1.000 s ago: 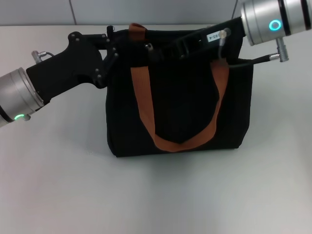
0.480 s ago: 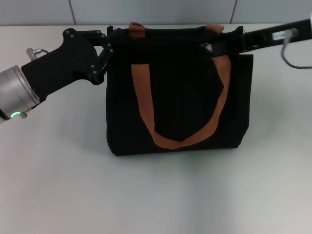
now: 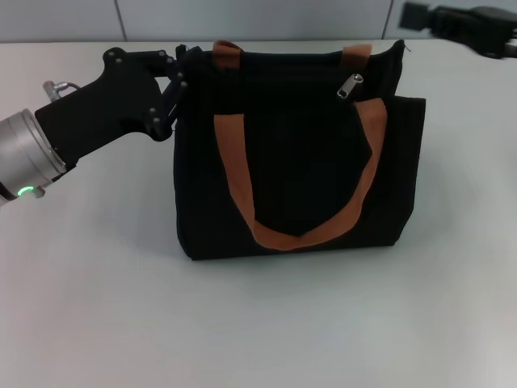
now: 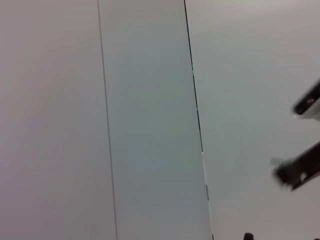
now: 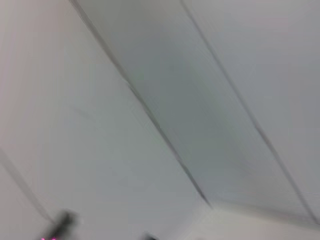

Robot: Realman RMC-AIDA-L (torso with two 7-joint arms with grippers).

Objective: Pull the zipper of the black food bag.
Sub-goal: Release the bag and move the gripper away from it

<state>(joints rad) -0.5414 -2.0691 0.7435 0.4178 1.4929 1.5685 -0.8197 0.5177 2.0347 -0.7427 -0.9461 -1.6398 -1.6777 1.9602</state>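
One zipper [image 3: 350, 86] hangs free, well apart from the blurred right gripper [image 3: 420, 14]; left gripper [image 3: 184, 61] grips the black food bag [image 3: 299, 178].

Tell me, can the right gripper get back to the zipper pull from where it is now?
Probably yes. The zipper pull hangs exposed near the black food bag's upper right corner; the right gripper sits off beyond that corner with nothing between. The left gripper is at the opposite top corner.

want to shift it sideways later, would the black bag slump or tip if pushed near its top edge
The black bag is fabric and stands boxy, so it likely dents before sliding. Its wide base suggests it won't tip easily. The left gripper sits at its top corner, perhaps steadying it; the strap hangs limp. Weight can't be judged.
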